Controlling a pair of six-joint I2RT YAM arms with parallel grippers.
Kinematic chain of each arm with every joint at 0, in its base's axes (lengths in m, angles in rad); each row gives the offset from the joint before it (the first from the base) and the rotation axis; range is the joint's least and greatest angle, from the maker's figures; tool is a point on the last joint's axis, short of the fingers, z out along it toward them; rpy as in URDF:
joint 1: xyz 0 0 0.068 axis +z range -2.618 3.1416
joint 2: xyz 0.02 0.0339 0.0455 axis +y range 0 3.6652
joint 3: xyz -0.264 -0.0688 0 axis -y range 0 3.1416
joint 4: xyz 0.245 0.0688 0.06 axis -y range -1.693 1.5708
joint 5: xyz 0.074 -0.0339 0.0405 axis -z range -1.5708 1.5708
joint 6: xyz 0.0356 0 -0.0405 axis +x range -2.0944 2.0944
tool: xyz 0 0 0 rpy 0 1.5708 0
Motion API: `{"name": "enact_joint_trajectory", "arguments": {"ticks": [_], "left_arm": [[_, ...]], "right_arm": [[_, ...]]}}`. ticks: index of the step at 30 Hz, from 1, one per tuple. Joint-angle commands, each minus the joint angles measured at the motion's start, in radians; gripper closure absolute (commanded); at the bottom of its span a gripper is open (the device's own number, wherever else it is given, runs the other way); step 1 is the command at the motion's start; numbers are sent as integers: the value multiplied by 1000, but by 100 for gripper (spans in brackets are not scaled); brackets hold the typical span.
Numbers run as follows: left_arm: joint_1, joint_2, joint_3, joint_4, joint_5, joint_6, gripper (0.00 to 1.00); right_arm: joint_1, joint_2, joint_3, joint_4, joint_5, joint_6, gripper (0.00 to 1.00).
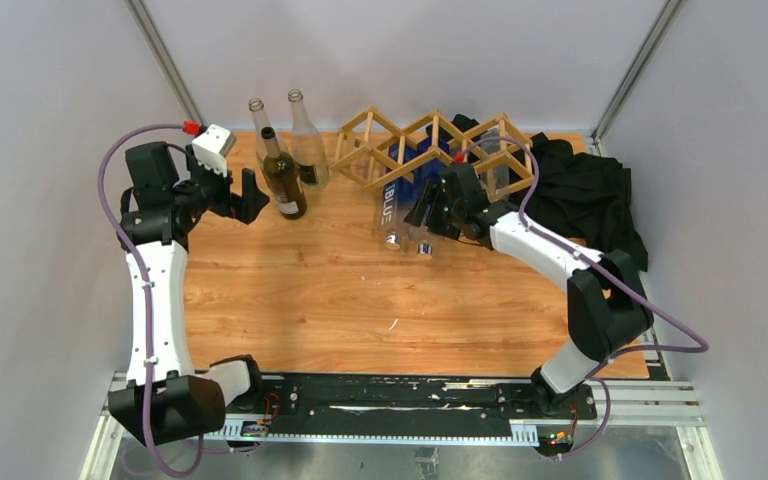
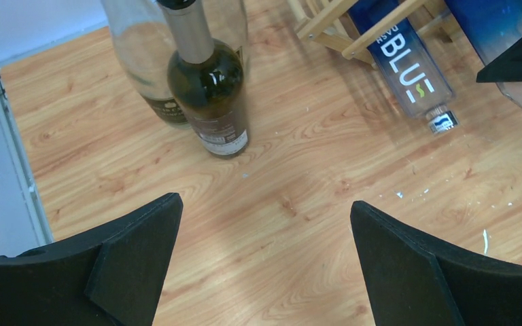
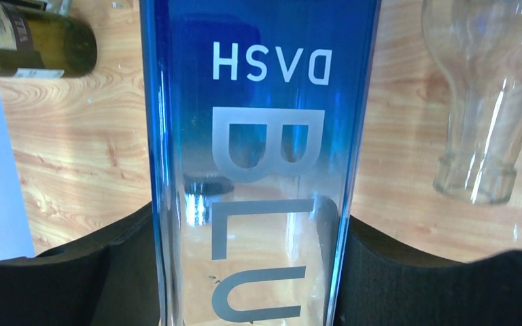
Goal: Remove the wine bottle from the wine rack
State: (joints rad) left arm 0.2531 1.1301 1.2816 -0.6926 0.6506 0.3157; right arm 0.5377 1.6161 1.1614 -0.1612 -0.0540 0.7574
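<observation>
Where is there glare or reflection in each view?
Right wrist: the blue bottle fills the frame, white glare streaks the clear bottle; left wrist: highlights mark the dark bottle; top external: even light, faint shadows on the table.

I see both arms alike: left arm, right arm, white link shells, black joints. Each trails purple cable. On left arm, red plug beside white wrist camera. Matte black, wedge-shaped left fingers.
</observation>
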Motion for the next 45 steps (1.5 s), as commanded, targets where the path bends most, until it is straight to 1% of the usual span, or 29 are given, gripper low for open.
{"name": "enact_joint_trajectory", "arguments": {"ticks": [1,6,11,15,17,19,21,22,27,29,32,37,42,45], "left_arm": [[4,-40,-12,-44,74,63,0],[2,-60,-17,-44,111,93,0],[-6,-73,-21,-62,136,145,0],[-51,-114,-35,-78,129,225,0],[-97,-144,-56,-78,114,280,0],[-178,-175,-83,-79,70,352,0],[-233,-206,-108,-79,42,412,0],[-294,-221,-118,-78,23,440,0],[-500,-276,-162,-78,-95,576,0],[-568,-284,-176,-79,-144,611,0],[-648,-295,-200,-79,-192,642,0],[-747,-335,-259,-57,-219,754,0],[-822,-410,-357,90,-268,829,0],[-855,-425,-395,130,-291,878,0]], "right_arm": [[65,-121,-30,44,53,15,100],[153,-245,-95,14,112,34,100],[222,-357,-148,-28,106,62,100],[264,-407,-150,-97,71,77,100],[277,-420,-143,-132,24,77,100],[283,-436,-126,-190,-5,72,100],[284,-454,-110,-231,-27,58,100],[284,-462,-95,-258,-41,41,100],[285,-471,4,-405,-96,-34,100],[285,-474,38,-445,-115,-56,100],[285,-470,89,-481,-184,-72,100],[292,-427,152,-491,-302,-74,100],[325,-322,238,-489,-408,-109,100],[352,-233,307,-494,-479,-142,100]]}}
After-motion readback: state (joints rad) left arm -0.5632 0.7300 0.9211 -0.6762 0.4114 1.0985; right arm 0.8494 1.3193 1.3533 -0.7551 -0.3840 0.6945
